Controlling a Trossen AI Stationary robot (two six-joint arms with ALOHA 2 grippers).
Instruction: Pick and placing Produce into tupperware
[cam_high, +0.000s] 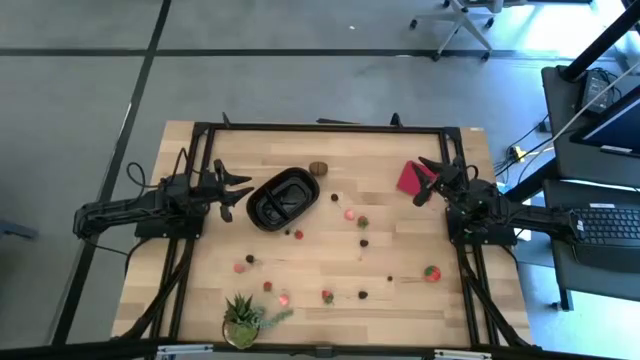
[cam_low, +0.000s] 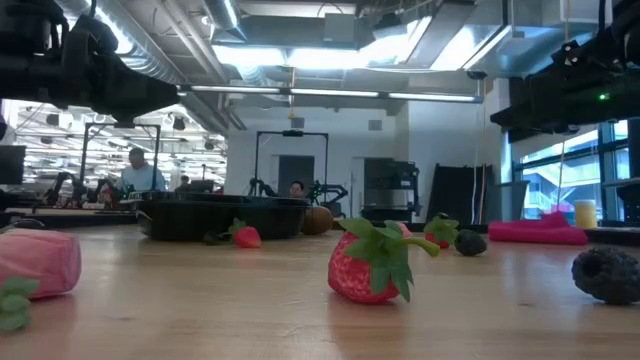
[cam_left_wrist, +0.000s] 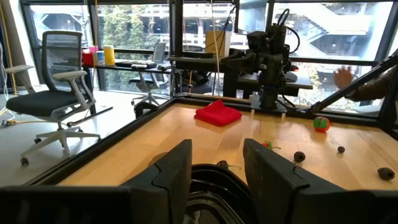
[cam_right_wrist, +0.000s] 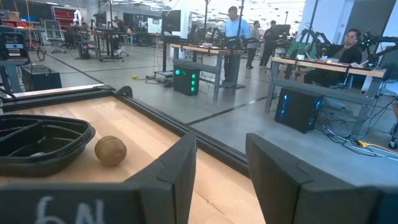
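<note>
While both arms are waiting at the two ends of the counter (cam_high: 400, 290), no fruit is lying in the tupperware (cam_high: 281, 197) yet, so I am judging that the task is only beginning. The black tray is sitting just beside the left pincer (cam_high: 240, 187), probably so that this arm is reaching it easily. The produce is lying scattered over the wood: a strawberry (cam_low: 366, 262) with green leaves, dark berries (cam_low: 612, 273), and a brown round piece (cam_high: 319, 168) near the tray's far end. The left pincer is standing partly open above the tray rim and is gripping nothing. The right pincer (cam_high: 432, 180) is hovering beside the red cloth (cam_high: 412, 178), also partly open and empty.
</note>
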